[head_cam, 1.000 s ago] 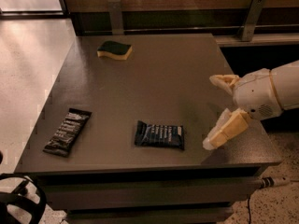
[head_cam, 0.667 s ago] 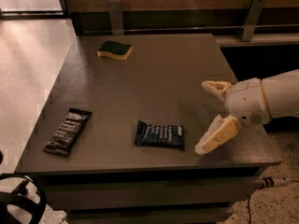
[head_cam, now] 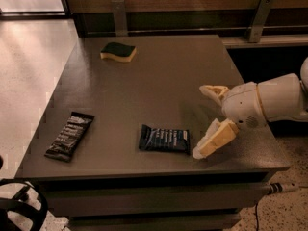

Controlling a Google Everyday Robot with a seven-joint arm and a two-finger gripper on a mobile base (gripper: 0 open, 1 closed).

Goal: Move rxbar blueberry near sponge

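Two fingers [head_cam: 219, 137] spread wide, the pincer [head_cam: 198, 121] hangs just beside the rxbar blueberry [head_cam: 163, 139]; I'd centre over it, drop close to the table [head_cam: 159, 81], then close.

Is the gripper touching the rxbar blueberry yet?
Cannot tell. In the camera view the lower fingertip of the open gripper sits right at the right end of the rxbar blueberry; neither gap nor contact shows plainly.

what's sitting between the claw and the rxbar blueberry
Nothing: in the camera view only bare table lies between the rxbar blueberry and the open claw, low over the table's front right part.
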